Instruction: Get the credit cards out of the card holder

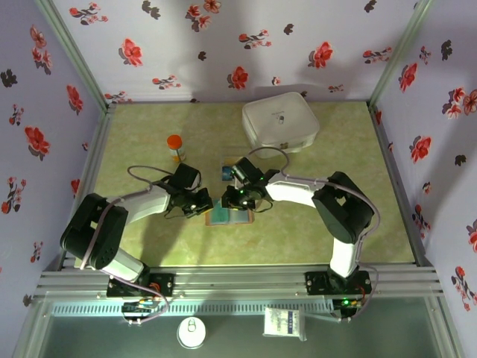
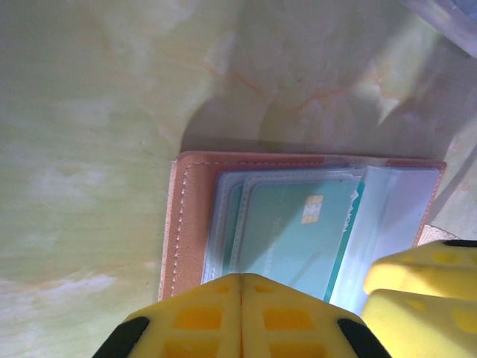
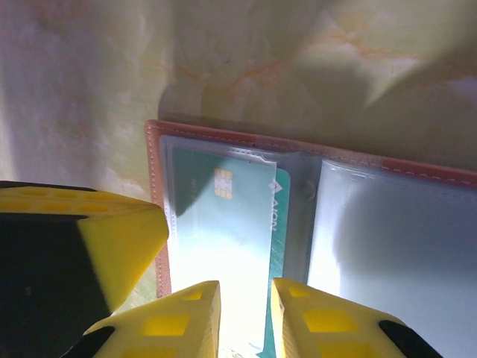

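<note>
Left end effector (image 2: 240,287), fingers together, pins the card holder (image 2: 186,224). Right end effector (image 3: 244,289), narrowly parted, straddles the teal credit card (image 3: 223,216); the card should be slid straight outward.

Teal credit cards (image 2: 291,231); tan-brown card holder (image 2: 186,224); green marbled tbl (image 1: 335,224).

- Pale lilac walls (image 1: 223,45), printed with red and dark flowers, close in three sides.
- The tabletop (image 1: 283,239) is yellow-green, marbled with faint orange veins.
- Grey metal posts (image 1: 71,52) stand at the far corners.
- A ribbed metal rail (image 1: 238,280) runs along the near edge.
- Light from above throws soft shadows on the tabletop.
</note>
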You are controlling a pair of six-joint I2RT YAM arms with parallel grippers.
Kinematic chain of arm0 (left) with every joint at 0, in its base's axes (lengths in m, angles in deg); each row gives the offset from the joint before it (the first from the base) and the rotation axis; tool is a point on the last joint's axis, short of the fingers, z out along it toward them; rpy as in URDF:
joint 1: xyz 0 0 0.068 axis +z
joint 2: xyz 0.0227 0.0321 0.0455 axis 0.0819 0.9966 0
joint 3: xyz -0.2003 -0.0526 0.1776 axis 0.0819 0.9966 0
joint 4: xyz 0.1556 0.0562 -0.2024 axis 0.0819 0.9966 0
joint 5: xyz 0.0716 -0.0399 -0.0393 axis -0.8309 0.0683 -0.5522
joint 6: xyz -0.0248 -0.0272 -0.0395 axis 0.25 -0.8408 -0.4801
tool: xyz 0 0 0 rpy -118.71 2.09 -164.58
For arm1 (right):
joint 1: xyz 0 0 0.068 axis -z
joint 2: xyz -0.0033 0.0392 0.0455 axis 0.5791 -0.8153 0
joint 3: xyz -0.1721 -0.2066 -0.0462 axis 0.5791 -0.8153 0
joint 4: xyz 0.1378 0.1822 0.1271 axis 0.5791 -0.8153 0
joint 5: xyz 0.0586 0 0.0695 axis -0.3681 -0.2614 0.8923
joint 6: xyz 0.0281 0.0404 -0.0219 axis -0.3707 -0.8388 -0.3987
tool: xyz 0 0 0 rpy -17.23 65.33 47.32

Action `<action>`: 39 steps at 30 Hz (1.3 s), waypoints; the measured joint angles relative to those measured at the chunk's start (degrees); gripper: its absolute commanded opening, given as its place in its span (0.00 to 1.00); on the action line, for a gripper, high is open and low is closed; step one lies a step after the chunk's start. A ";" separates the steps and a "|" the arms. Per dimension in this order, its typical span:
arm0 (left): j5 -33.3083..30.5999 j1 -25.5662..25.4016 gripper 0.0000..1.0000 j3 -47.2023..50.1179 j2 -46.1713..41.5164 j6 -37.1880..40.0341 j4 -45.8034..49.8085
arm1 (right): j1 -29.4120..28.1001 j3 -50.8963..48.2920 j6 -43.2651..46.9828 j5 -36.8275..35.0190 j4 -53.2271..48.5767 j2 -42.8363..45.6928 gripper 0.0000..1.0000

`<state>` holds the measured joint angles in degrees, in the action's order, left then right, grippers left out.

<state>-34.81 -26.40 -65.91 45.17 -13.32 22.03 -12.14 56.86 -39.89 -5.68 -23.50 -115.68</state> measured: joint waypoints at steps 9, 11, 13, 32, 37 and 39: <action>0.66 0.04 0.03 1.01 0.81 0.17 -1.68 | -0.15 0.00 -0.20 1.16 1.53 -1.22 0.24; 0.81 0.11 0.03 1.07 0.92 0.39 -1.90 | -0.15 0.00 -0.20 1.36 1.77 -1.55 0.24; 1.09 0.26 0.02 1.07 1.09 0.46 -2.08 | -0.15 0.00 -0.20 1.55 1.95 -1.95 0.24; 1.64 0.42 0.02 1.11 1.36 0.83 -2.73 | -0.26 0.87 0.52 -1.75 -1.51 -2.08 0.24; 1.64 0.42 0.02 1.09 1.36 0.85 -2.62 | -0.26 1.07 0.92 -2.62 -2.40 -1.86 0.24; 1.64 0.42 0.02 1.05 1.36 0.85 -2.58 | -0.26 1.07 0.98 -2.89 -2.84 -1.60 0.24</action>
<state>-33.17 -25.98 -64.86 46.53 -12.47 19.45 -12.40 57.93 -38.90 -8.56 -26.34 -117.28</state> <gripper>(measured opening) 0.051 0.237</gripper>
